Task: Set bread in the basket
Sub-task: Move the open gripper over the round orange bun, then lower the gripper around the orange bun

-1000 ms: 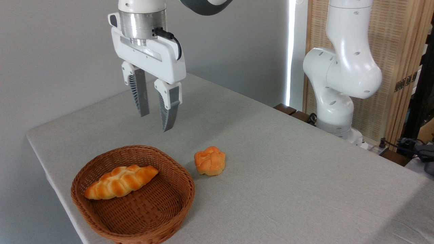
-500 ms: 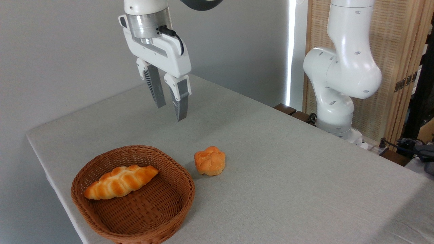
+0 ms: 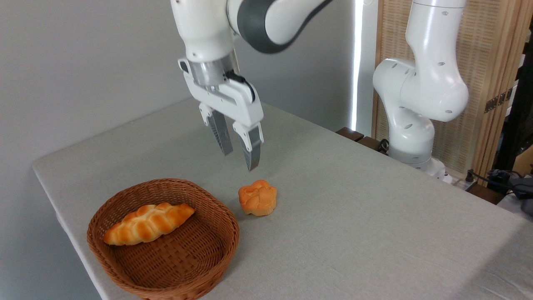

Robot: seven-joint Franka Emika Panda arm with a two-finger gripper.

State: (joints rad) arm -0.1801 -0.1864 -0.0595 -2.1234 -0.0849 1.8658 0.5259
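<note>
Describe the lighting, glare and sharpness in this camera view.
Camera view: soft, even light; a blown-out bright strip runs down beside the wall. The bun and basket are sharp, casting faint shadows on the table. The open hand shows slight motion blur. A darker shadow crosses the table's lower right corner.

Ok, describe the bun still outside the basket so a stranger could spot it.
Find the round wicker basket at the table's near left. Just right of its rim, on the cloth, sits the bun: small, orange, flower-lobed, unlike the long braided loaf inside.
</note>
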